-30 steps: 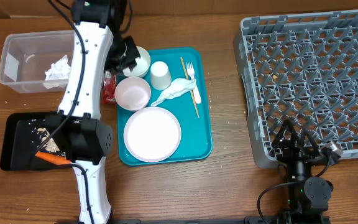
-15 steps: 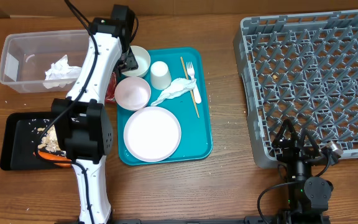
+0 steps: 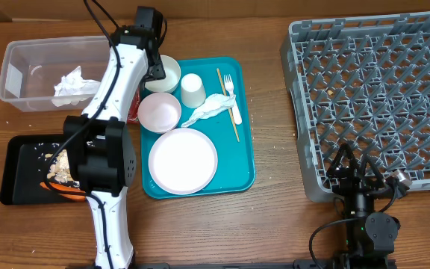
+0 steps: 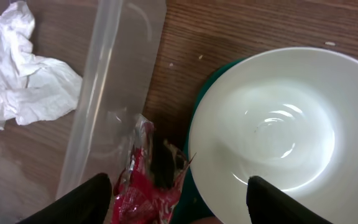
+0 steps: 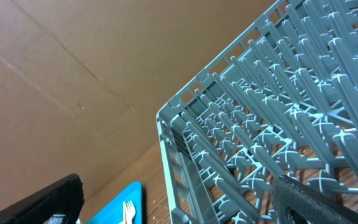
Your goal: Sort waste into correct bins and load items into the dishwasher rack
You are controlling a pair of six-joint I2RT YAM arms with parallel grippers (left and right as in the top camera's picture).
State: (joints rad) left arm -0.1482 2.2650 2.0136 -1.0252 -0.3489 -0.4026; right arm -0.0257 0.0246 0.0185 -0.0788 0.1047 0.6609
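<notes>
Off the teal tray's (image 3: 239,168) far-left corner, hovers with left gripper (image 4: 179,190) spread wide over the red wrapper (image 4: 143,194), gripping nothing. Shows one napkin (image 3: 69,82) in clear tub (image 3: 19,54), scraps (image 3: 60,168) in black tray (image 3: 17,170); leaves dishes (image 3: 183,161) outside the bare dishwasher rack (image 3: 372,90).

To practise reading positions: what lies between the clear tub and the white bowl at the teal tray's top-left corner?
A red wrapper lies between the tub and the bowl. The left wrist view shows it plainly.
</notes>
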